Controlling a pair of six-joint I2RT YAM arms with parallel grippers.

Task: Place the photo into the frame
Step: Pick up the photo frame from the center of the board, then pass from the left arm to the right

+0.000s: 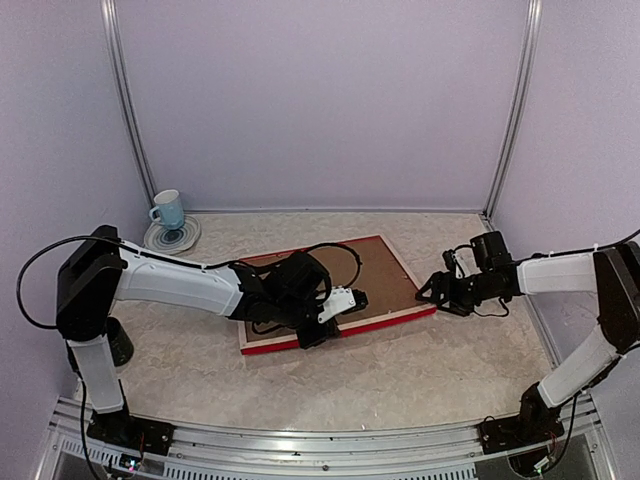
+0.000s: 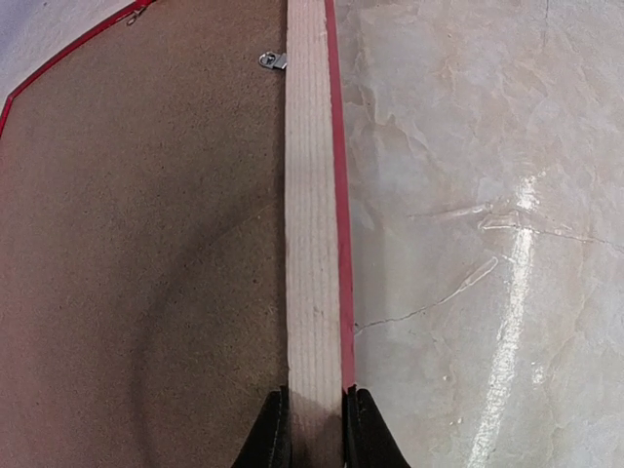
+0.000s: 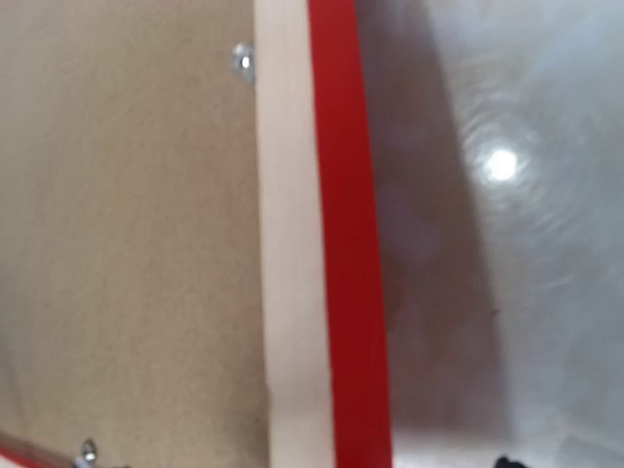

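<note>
The frame lies face down in the middle of the table, pale wood back up, red outer edges showing. A brown backing board fills it. The photo is hidden. My left gripper is shut on the frame's near bar, one black finger on each side of the bar. My right gripper is at the frame's right corner. In the right wrist view the bar runs out of the bottom edge with a dark shadow beside it, and the fingers are almost wholly out of the picture.
A light blue cup stands on a saucer at the back left. Small metal tabs sit on the backing board next to the bar. Walls close the table at the back and both sides.
</note>
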